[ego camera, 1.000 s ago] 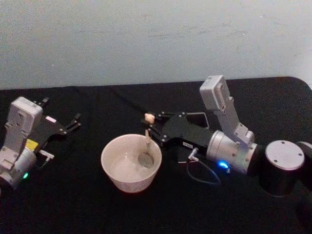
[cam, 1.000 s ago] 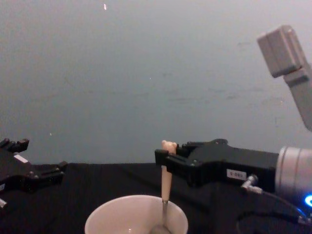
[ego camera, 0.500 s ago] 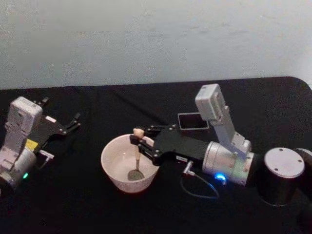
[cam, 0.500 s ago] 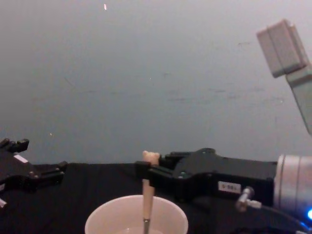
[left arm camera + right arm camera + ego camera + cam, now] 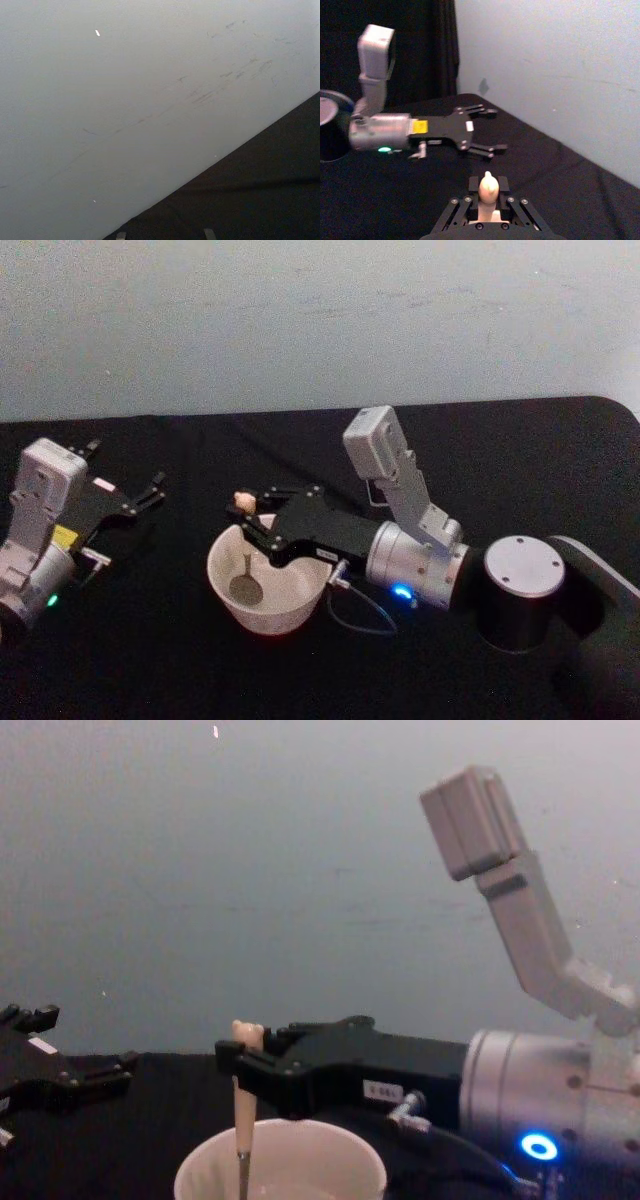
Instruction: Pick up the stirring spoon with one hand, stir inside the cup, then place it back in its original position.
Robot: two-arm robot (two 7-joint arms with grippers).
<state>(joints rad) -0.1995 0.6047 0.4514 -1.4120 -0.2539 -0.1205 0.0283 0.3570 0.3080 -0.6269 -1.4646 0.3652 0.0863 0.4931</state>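
Over the cup (image 5: 270,618), the right pincer (image 5: 243,518) is clamping the stirring spoon (image 5: 244,585) by its handle, with the stem hanging near-upright inside the cup's left side. Well apart, the left pincer (image 5: 125,468) is lying spread open, empty.

Head view: high, looking forward and down on the table (image 5: 150,660), wall (image 5: 300,320) at 12 o'clock, mid-range.
Chest view: low, level across the table, close; cup (image 5: 320,1145) rim at 6 o'clock.
Left wrist view: tilted, facing wall and table edge.
Right wrist view: just behind the right gripper (image 5: 487,197), facing the left gripper (image 5: 492,130) at 11 o'clock.
Head and chest views share cup, spoon (image 5: 241,1115), both grippers.
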